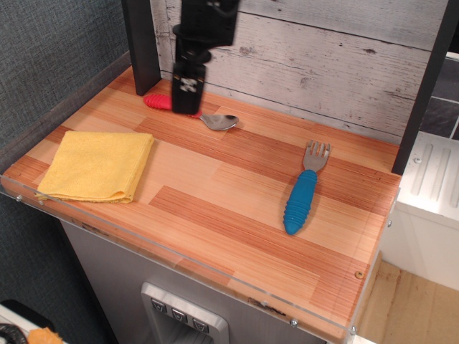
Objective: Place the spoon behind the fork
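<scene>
The spoon (pixel 195 115) lies flat on the table (pixel 215 193) near the plank wall (pixel 323 64), its red ribbed handle pointing away from the fork (pixel 304 188) and its shiny bowl turned toward it. It looks light and rigid, and the chunky ribbed handle should give far better purchase than the smooth metal bowl, which would likely slip; the middle of the handle seems the sensible place to take hold. The gripper (pixel 186 97) hangs right over that handle, covering its middle part, and seen edge-on it shows only as one dark block, so I cannot tell whether its fingers are spread or pressed together, or whether they touch the spoon yet. The fork lies well apart from the spoon, tines pointing to the wall, with bare table between tines and wall for the spoon. A folded yellow cloth (pixel 97 166) rests farther from the fork than the spoon does, near the front edge.
</scene>
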Robot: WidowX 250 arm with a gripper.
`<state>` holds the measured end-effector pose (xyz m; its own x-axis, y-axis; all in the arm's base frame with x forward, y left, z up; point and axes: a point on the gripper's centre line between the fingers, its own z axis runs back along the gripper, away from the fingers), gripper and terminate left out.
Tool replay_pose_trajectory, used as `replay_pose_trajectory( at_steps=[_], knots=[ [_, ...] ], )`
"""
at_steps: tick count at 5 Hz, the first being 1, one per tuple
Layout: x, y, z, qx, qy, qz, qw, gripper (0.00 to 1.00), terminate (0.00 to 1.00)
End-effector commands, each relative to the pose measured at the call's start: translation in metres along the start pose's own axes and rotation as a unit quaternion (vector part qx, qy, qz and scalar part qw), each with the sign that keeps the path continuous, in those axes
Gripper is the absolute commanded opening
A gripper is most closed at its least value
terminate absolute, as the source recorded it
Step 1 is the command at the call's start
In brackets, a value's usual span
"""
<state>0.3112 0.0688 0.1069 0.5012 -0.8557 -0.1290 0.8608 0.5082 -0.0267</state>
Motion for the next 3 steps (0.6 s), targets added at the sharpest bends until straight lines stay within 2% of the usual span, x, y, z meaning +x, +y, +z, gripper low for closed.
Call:
replay_pose_trajectory(
  at_steps=[1, 2, 3],
  knots=[
    [0.000, 0.044, 0.007, 0.061, 0.027, -0.041, 0.9969, 1.00, 0.00],
    [0.000, 0.058, 0.002, 0.095, 0.031, -0.054, 0.9935, 1.00, 0.00],
    [-0.002, 0.074, -0.008, 0.094, 0.030, -0.067, 0.9929, 1.00, 0.00]
  ],
)
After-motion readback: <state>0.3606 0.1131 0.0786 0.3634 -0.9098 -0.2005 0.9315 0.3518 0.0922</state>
